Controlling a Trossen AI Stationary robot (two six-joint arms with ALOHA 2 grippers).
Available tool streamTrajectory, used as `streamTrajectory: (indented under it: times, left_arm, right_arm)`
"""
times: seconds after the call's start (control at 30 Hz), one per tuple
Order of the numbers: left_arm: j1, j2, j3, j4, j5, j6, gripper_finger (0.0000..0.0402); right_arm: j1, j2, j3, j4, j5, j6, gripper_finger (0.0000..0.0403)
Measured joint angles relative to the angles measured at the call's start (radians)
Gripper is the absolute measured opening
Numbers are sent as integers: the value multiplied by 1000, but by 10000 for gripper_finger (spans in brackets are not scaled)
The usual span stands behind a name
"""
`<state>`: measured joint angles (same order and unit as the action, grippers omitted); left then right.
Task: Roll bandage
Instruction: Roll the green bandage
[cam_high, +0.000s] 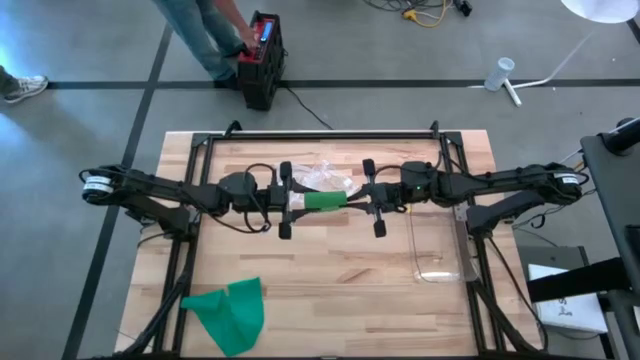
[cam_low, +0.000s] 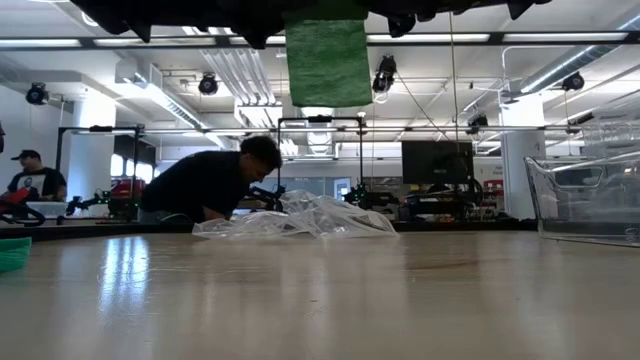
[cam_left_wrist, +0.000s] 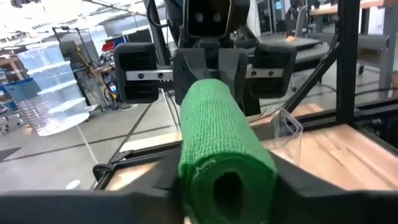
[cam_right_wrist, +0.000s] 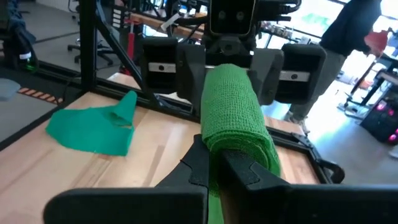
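Left gripper and right gripper face each other above the middle of the table, with the green bandage roll spanning the gap between them, held clear of the wood. Right gripper is pressed together on one end of the roll; the right wrist view shows its two dark fingers pinched tight against a flattened fold of fabric. Left gripper has its fingers on either side of the roll's open end, which the left wrist view shows as a hollow core between them; whether they bear on it firmly yet cannot be told. In the low view the roll hangs high above the tabletop. A second piece of green bandage lies loose and crumpled near the front left corner of the table, and a crinkled clear plastic wrapper sits just behind the grippers. A clear plastic bin stands on the right side. Judgement on handling: the roll looks light, soft and woven, easily squashed, with a textured surface that should not slip. Holding near each end, across the diameter, seems soundest; too hard a pinch would probably collapse the core and loosen the outer wraps.
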<state>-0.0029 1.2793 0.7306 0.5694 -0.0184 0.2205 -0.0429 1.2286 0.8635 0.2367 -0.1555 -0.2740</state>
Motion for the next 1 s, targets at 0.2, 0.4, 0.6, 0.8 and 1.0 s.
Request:
streamTrajectory:
  times: [0.2, 0.4, 0.6, 0.8, 1.0]
  left_arm:
    - [-1, -29, -9, -64, -75, 35, 29]
    - [-1, -90, -25, -83, -98, 35, 40]
    - [1, -164, -27, -152, -112, 59, 36]
    - [1, -190, -27, -161, -103, 59, 33]
    - [0, -176, -28, -138, -68, 41, 38]
  right_arm:
    - [-1, 5, 0, 3, 9, 64, 35]
    - [0, 5, 16, 8, 0, 77, 114]
    - [2, -19, 46, 0, -5, 16, 210]
    - [1, -42, 70, 41, 34, -47, 279]
    - [1, 16, 90, 112, 47, -38, 297]
